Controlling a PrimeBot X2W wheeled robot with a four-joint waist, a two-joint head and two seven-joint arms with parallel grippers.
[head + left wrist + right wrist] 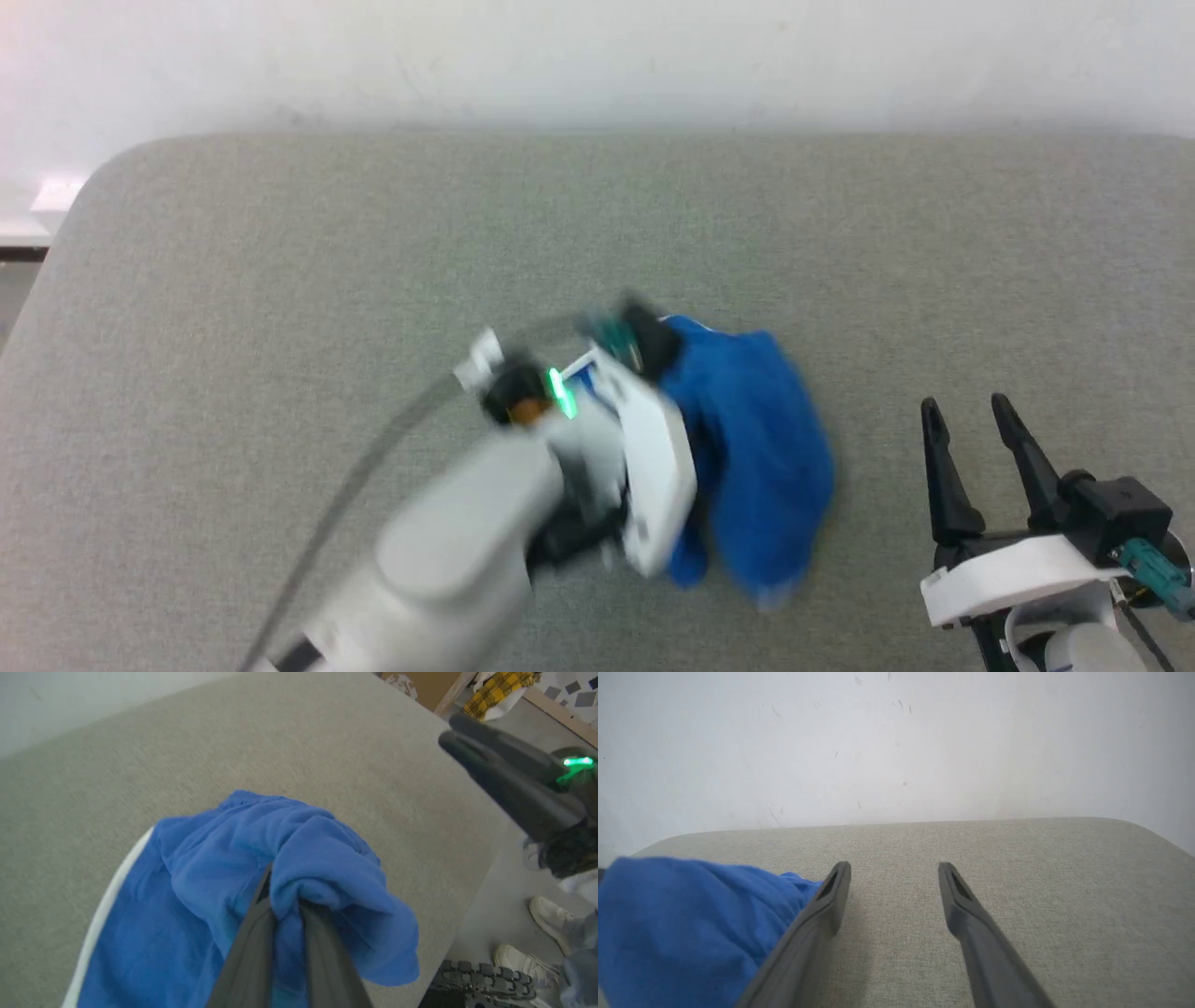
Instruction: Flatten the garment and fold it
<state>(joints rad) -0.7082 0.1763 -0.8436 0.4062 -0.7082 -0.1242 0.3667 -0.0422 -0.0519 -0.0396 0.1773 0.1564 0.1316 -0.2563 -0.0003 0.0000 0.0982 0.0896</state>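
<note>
Garment (210, 891): bunched blue heap, one fold pinched in my left gripper (286, 891); right gripper (894, 870) spread empty near it; risk, I judge: thin pinch slips, heap lifts crumpled, not flat.

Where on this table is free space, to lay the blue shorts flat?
Free: the table left of the left gripper, and the whole far strip between the garment and the wall. Crowded: the near middle, with only a narrow gap between the garment and the right gripper.
</note>
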